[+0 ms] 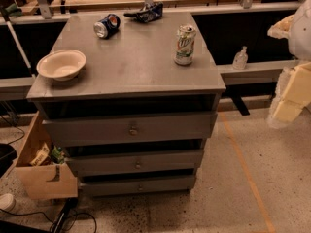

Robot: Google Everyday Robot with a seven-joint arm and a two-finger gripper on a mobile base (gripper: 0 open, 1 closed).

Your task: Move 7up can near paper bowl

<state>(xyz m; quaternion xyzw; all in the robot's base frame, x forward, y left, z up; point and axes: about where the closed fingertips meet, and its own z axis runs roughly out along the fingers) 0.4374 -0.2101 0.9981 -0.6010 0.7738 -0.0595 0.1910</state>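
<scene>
The 7up can (184,45) stands upright near the right edge of the grey cabinet top (136,62); it is white and green with a silver top and looks slightly dented. The paper bowl (61,64) sits at the front left corner of the top, far from the can. My gripper (287,101) shows as pale cream blocks at the right edge of the view, off the cabinet, to the right of and lower than the can. It holds nothing that I can see.
A blue-and-red can (107,25) lies on its side at the back left of the top. A dark crumpled bag (146,12) lies at the back edge. A small clear bottle (240,58) stands on the ledge to the right. A cardboard box (41,166) sits on the floor at the left.
</scene>
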